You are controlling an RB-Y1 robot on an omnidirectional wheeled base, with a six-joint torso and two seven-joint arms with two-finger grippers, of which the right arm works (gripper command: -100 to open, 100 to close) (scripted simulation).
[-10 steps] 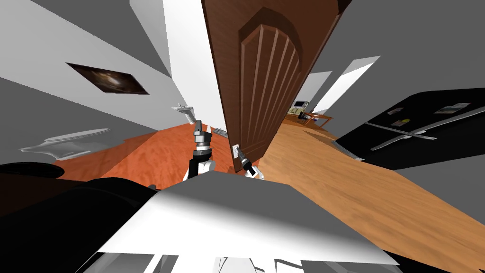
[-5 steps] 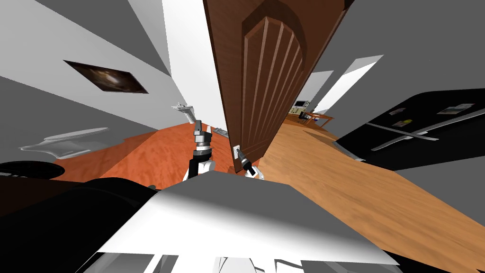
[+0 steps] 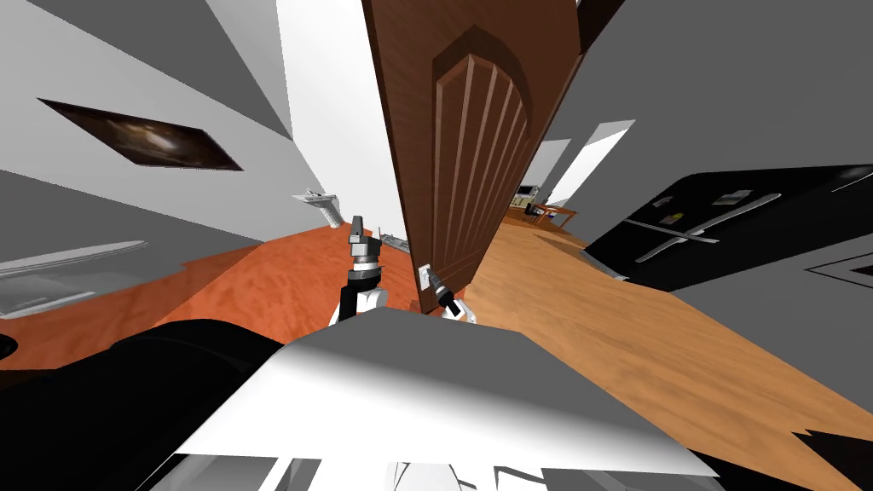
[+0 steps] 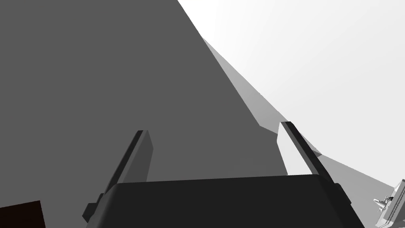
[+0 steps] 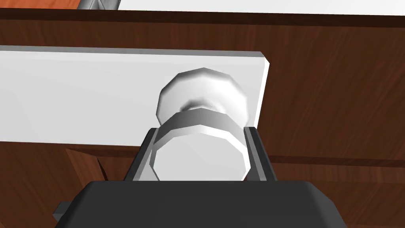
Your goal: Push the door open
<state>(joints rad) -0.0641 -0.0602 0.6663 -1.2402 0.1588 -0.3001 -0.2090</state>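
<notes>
A brown panelled door (image 3: 469, 162) stands ajar straight ahead, seen nearly edge-on in the head view. My right gripper (image 3: 429, 277) is at its white handle plate (image 5: 99, 95), low on the door. In the right wrist view its fingers press both sides of the white round knob (image 5: 199, 152), so it is shut on the knob. My left gripper (image 3: 357, 228) is raised to the left of the door, apart from it. Its fingers (image 4: 138, 156) stand wide apart with nothing between them.
A light wood floor (image 3: 648, 341) runs on past the door's right side, with a black fridge (image 3: 708, 230) along the right wall. An orange-red floor (image 3: 264, 281) lies to the left, with a dark picture (image 3: 136, 136) on the grey wall. A black shape (image 3: 102, 401) is at the lower left.
The whole head view has shifted: the picture and shelf on the left slid further left and the fridge moved nearer the middle. The door's panelled face looks a little narrower. Both grippers keep their places.
</notes>
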